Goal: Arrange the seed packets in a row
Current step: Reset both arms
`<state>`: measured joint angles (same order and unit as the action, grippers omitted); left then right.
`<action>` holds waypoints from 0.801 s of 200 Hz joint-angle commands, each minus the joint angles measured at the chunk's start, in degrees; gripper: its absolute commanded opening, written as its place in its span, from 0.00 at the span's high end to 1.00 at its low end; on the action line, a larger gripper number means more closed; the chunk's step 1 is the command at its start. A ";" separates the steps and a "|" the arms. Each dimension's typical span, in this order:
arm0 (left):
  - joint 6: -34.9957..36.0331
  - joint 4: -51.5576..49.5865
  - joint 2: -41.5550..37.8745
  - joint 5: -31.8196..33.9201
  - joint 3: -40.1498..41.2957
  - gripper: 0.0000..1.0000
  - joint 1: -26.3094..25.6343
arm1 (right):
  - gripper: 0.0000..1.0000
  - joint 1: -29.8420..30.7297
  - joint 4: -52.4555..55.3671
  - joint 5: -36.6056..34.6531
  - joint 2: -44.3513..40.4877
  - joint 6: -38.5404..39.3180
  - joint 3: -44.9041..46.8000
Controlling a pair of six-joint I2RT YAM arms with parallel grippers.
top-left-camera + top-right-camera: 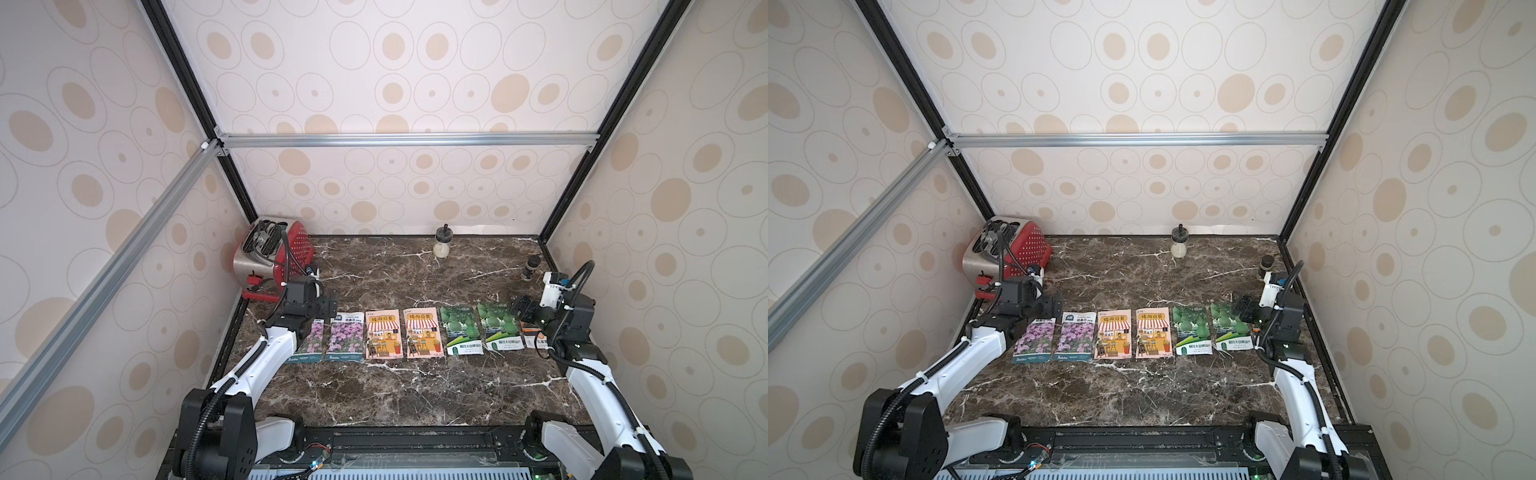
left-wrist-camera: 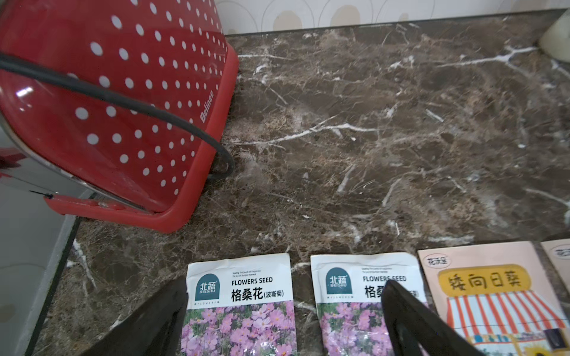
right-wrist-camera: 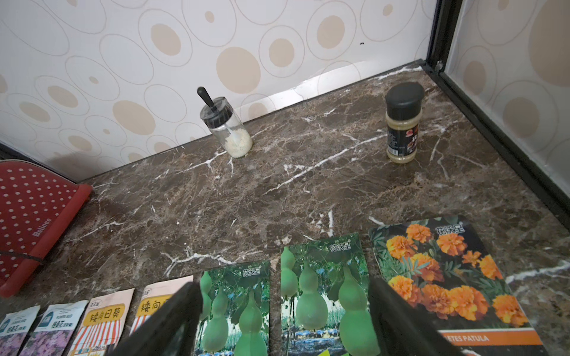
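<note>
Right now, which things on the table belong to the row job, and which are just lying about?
Job: purple-flower packets, shopfront packets, gourd packets, marigold packet.
Lying about: toaster, spoon-lid jar, spice shaker.

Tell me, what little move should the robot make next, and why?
Probably lift the right fingers straight up and away. They stand open, holding nothing; the marigold packet lies flat at the row's end beside a green packet, so the row looks finished.
</note>
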<state>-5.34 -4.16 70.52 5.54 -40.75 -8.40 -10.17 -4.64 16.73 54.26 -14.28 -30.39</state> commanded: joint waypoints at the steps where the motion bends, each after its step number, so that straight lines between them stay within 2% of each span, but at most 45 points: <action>1: 5.31 11.29 -3.56 4.04 4.14 0.01 0.24 | 0.12 0.34 -10.30 -1.59 -0.40 0.88 4.36; 37: 8.47 19.19 -7.06 5.35 10.96 0.01 1.08 | 0.12 0.39 -18.25 -3.37 -2.01 1.11 9.54; 71: 7.18 25.78 -6.37 2.83 14.39 0.01 5.26 | 0.12 0.59 -21.68 -4.10 0.27 0.92 11.19; 92: 6.82 27.32 -2.97 -1.94 14.47 0.01 8.57 | 0.12 0.64 -23.21 -4.38 1.96 1.25 11.41; 139: 3.89 36.84 6.32 -2.11 14.30 0.01 10.62 | 0.12 0.77 -27.79 -6.52 9.09 4.05 11.54; 160: 3.95 38.06 9.61 -3.01 13.27 0.01 10.77 | 0.12 1.19 -30.00 -7.96 12.09 6.81 11.61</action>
<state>-0.99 28.29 77.65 4.43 -26.37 1.89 -9.76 -29.36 11.25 63.86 -11.73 -19.64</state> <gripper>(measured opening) 0.991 0.883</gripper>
